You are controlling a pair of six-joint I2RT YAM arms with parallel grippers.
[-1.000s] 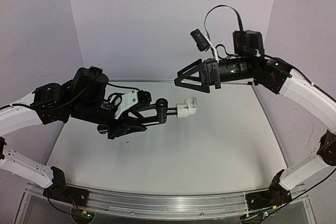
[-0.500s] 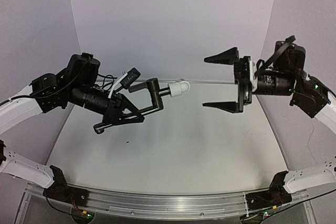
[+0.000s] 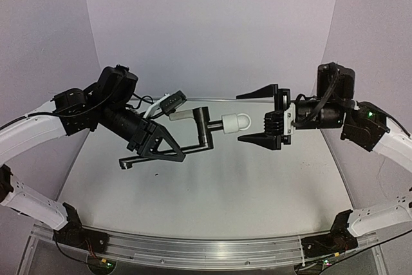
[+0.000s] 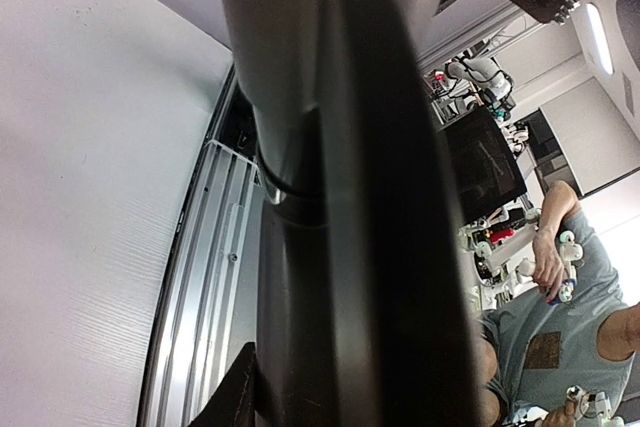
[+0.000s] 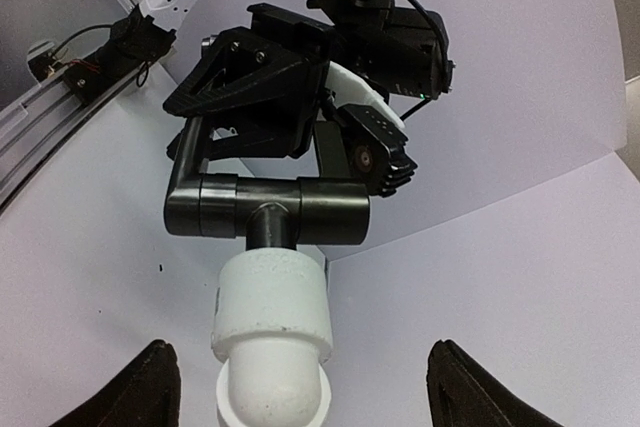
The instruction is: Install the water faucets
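Pale grey table [image 3: 270, 185] lies well below both arms. The left gripper [image 3: 175, 151] is clamped on the black faucet pipe [image 3: 203, 130], holding it in mid-air. The right gripper [image 3: 239, 118] has its jaws spread above and below the white fitting [image 3: 232, 122], not touching it. Closing off-centre could, I judge, knock the fitting askew or twist the pipe in the left grip. The pipe is slim and cranked; the fitting is short and round-nosed.

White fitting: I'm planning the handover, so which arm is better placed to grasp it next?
Right: the right gripper, open, flanks the white fitting; the left gripper is shut on the black pipe.
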